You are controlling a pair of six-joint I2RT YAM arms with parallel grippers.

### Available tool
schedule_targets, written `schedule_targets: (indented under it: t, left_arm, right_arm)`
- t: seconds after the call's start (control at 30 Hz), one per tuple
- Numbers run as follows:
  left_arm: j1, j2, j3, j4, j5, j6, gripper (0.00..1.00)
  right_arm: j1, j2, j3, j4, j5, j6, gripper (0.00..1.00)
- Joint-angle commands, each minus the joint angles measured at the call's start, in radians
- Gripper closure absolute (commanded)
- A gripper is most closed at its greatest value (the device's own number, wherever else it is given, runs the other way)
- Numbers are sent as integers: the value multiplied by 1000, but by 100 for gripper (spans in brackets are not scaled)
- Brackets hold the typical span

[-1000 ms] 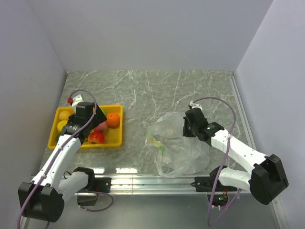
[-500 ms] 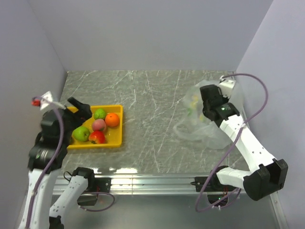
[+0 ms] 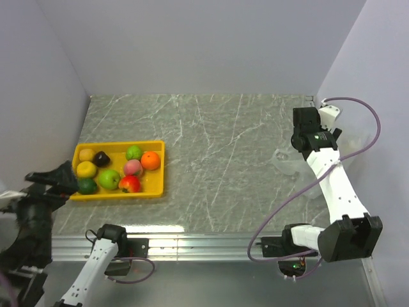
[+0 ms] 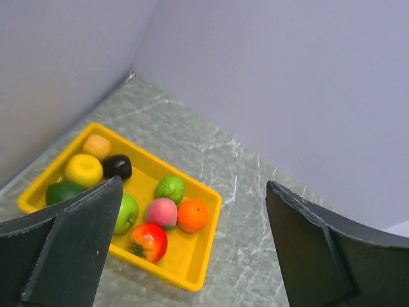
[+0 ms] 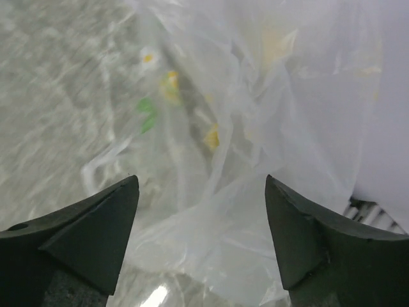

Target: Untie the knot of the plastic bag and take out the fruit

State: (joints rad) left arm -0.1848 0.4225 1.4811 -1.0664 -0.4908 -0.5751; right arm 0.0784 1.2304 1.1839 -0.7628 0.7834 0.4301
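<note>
The plastic bag (image 3: pixel 285 165) lies crumpled and see-through against the right wall, with no fruit showing inside. My right gripper (image 3: pixel 301 142) hangs above it, open, its jaws well apart over the loose film (image 5: pixel 255 128) and touching nothing. A thin handle strip (image 5: pixel 96 167) loops out at the left; I cannot make out the knot. The fruit lies in the yellow tray (image 3: pixel 160 167): orange (image 4: pixel 192 215), pink (image 4: pixel 161 212), red (image 4: pixel 147 241), two light green (image 4: pixel 170 188) (image 4: pixel 126 213) and dark purple (image 4: pixel 117 166). My left gripper (image 3: pixel 51 179) stands wide open, high above the tray's near left side, holding nothing.
Two yellow round fruits (image 4: pixel 83 170) (image 4: pixel 96 146) and a dark green one (image 4: pixel 64 192) share the tray's left end. Walls close in the marbled table (image 3: pixel 217 141) on the left, back and right. A metal rail (image 3: pixel 204 243) runs along the near edge.
My right gripper carried the bag from the table's middle to the right wall, then opened and let it go. My left arm pulled back from the tray toward the near left corner.
</note>
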Motion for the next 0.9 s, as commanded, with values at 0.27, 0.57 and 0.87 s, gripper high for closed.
schedule_targets:
  t: [0.27,0.57,0.87]
  left_arm:
    - [-67,-51,220,-29,-81,144,1]
    - [-73,-113,223,98,-97,284,1]
    - [-73,-188,79,201,-152,311,1]
  right_arm:
    - [0,-521,115,28,-502,-134,5]
    - [0,-923,76,24,-589,-221,3]
    - [1,-1186,-21,-67,-527,-203,1]
